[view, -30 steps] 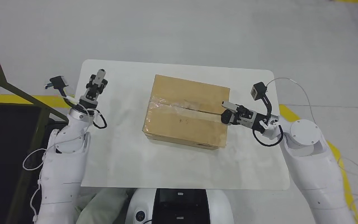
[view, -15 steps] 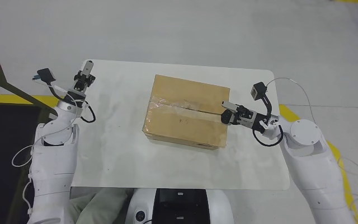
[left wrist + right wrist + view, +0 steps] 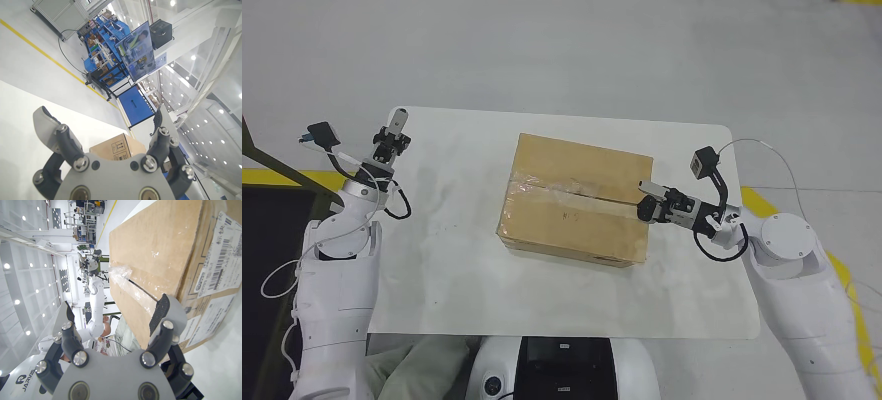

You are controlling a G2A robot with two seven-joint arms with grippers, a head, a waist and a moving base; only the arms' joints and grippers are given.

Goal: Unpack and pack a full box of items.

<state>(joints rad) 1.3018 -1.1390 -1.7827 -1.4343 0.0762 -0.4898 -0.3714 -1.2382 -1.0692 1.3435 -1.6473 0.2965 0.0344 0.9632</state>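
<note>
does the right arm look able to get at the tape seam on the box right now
Probably yes: the right claw is open at the end of the box, right by the tape seam, with nothing between them.

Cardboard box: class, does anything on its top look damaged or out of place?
Yes. On the cardboard box, the clear tape along the top seam is peeled up and crumpled into a loose bunch, leaving a dark slit between the flaps.
</note>
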